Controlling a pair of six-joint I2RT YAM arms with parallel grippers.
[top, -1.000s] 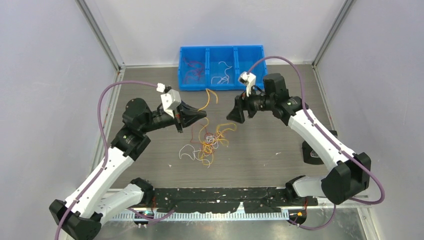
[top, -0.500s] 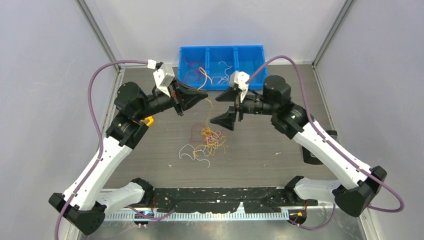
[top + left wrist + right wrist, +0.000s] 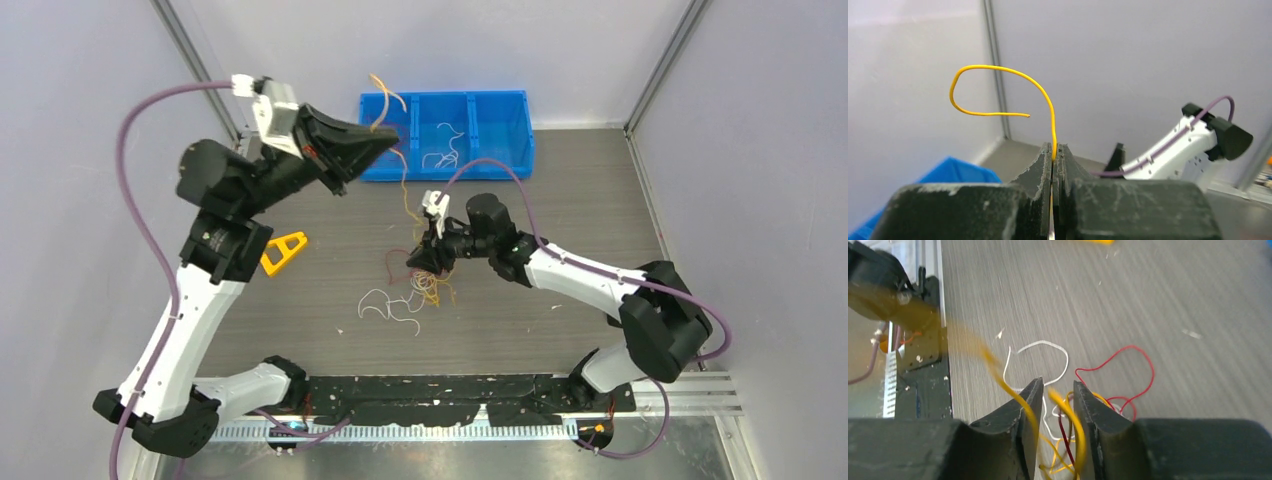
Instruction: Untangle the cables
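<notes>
The left end effector [image 3: 385, 140] hangs high beside the blue bin [image 3: 500, 168], fingers pressed together on one yellow cable [image 3: 993, 66]. That strand slants down from there to the tangle [image 3: 425, 285] on the tabletop [image 3: 580, 230]. The right end effector [image 3: 425, 262] sits low over the knot, fingers narrowly apart with strands threading the gap, so the right arm is the nearer one to pin the tangle

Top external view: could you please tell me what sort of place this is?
Probably a robot lab work cell: plain grey walls on aluminium posts enclose a table, two robot arms are bolted at its near edge, and a blue three-part bin sits at the back.
</notes>
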